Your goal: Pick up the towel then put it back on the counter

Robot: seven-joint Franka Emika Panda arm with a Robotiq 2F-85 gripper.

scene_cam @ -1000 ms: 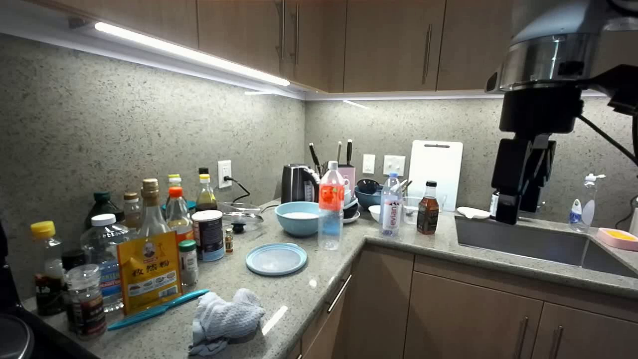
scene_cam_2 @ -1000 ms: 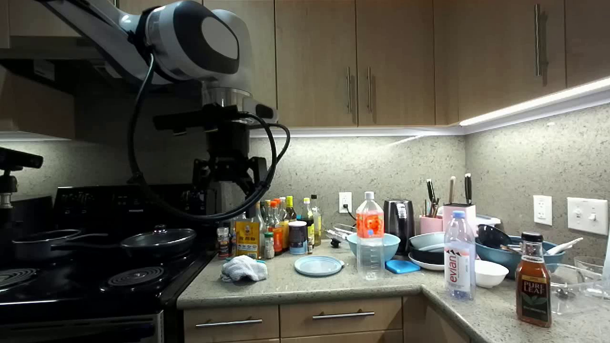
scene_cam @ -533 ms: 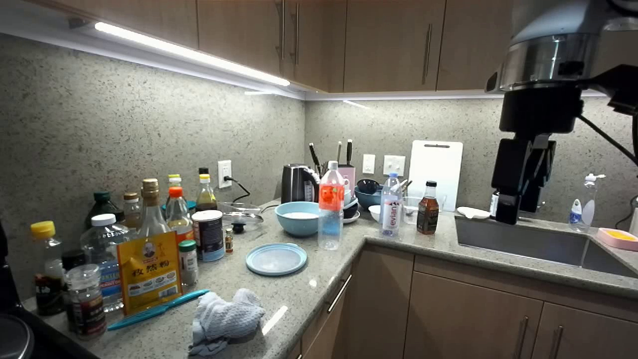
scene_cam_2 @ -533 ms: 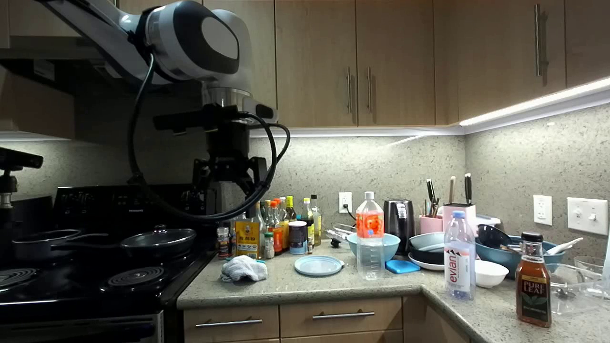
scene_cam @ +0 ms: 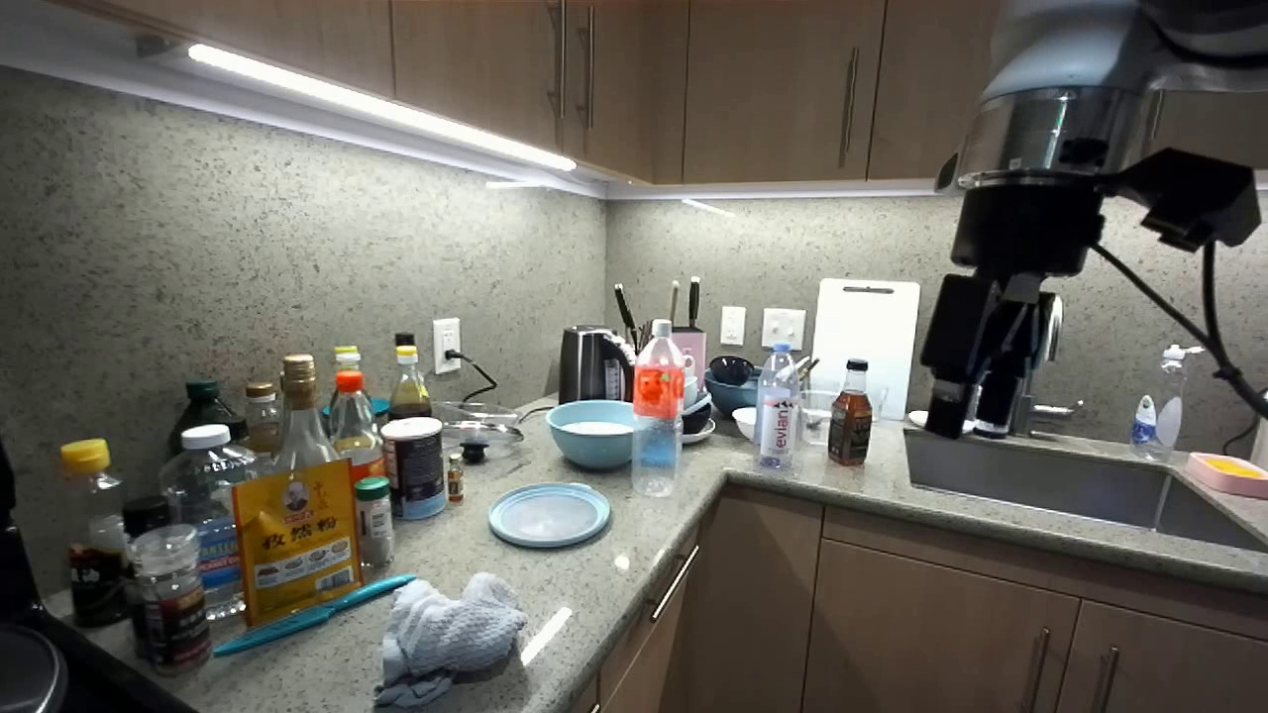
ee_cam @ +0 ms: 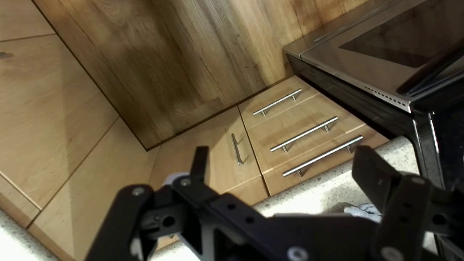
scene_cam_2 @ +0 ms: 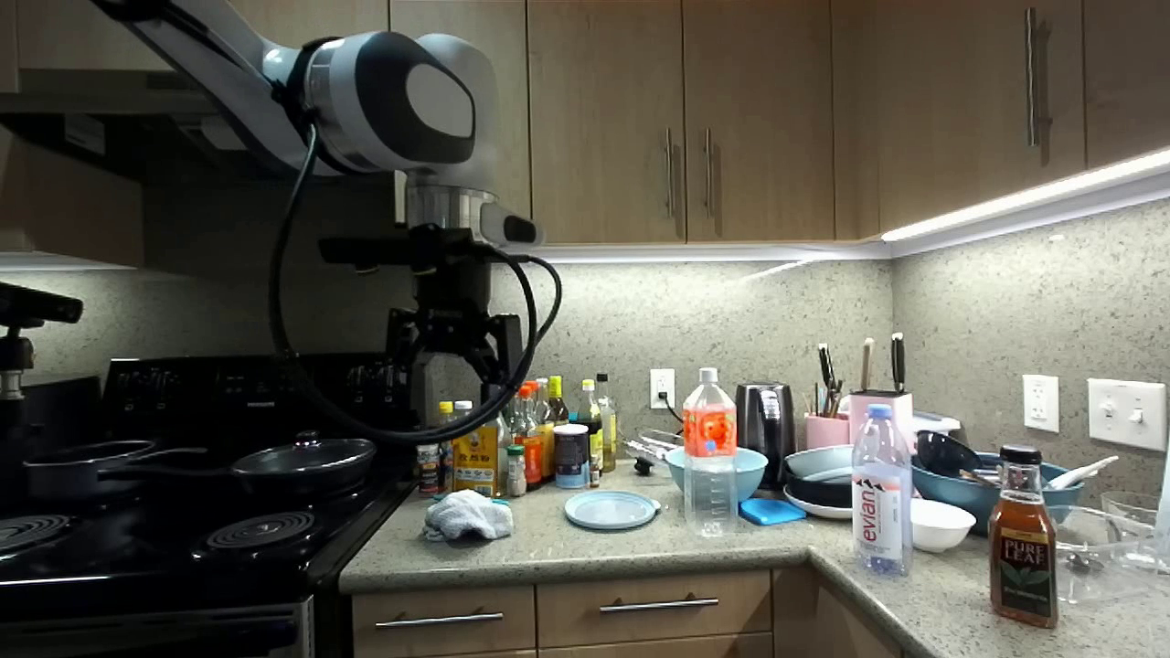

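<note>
Our black two-finger claw (ee_cam: 281, 161) is spread wide, and in the wrist view there's nothing between its fingers (ee_cam: 200, 163) but background: light wooden drawers (ee_cam: 286, 127) and brown plank floor (ee_cam: 181, 72). What's new is that it's on the move. Over the last half second the white-and-grey jointed arm (scene_cam_2: 398, 100) has slid a bit lower and to the right in an exterior view, taking the claw along. We read that as the approach just kicking off, so picking up and putting back are both still to do.

Pose-wise, the arm leans in from the upper left of that view, wrist hanging, claw pointing down and touching nothing.

The crumpled pale blue-grey cloth towel (scene_cam: 451, 639) hasn't budged in both exterior views. It's bunched on the speckled grey stone countertop (scene_cam_2: 594, 553), well below the claw. In the wrist view just a scrap of it (we think) shows beside one finger, so we'd guess a swing across, then down.

One worry: a long turquoise plastic knife-looking thing (scene_cam: 309, 616) ends right at the towel. Can't tell if they touch, but we could snag it.
</note>
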